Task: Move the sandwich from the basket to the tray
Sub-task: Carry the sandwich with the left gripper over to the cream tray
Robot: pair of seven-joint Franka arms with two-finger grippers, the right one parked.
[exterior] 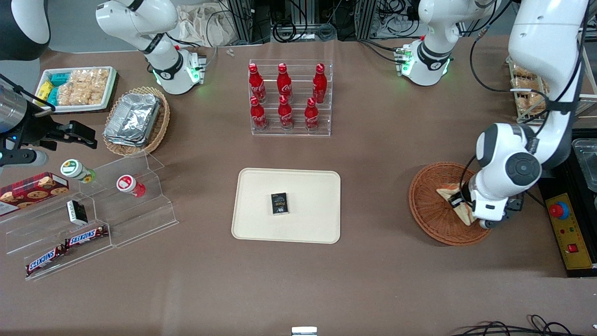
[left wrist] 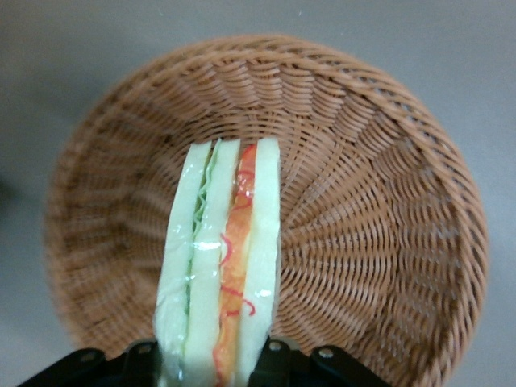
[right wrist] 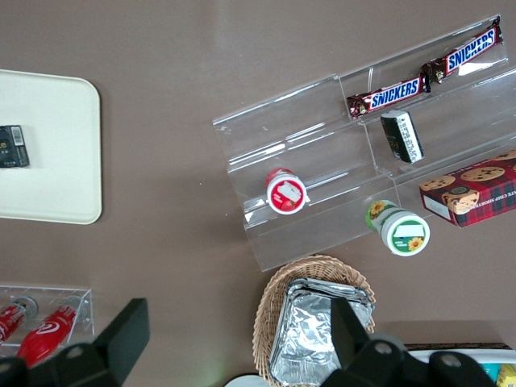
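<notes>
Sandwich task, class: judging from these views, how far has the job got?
Done: the gripper has closed on the sandwich, which sits between the jaws. In hand: it is held over the basket. Left: carry it to the tray, which holds only a small black box.

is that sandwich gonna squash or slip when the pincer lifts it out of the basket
Probably squashy: the sandwich is soft white bread in layers. Its glossy wrap looks slippery. The pincer, over the basket, seems closed on one end, so the free end may sag.
</notes>
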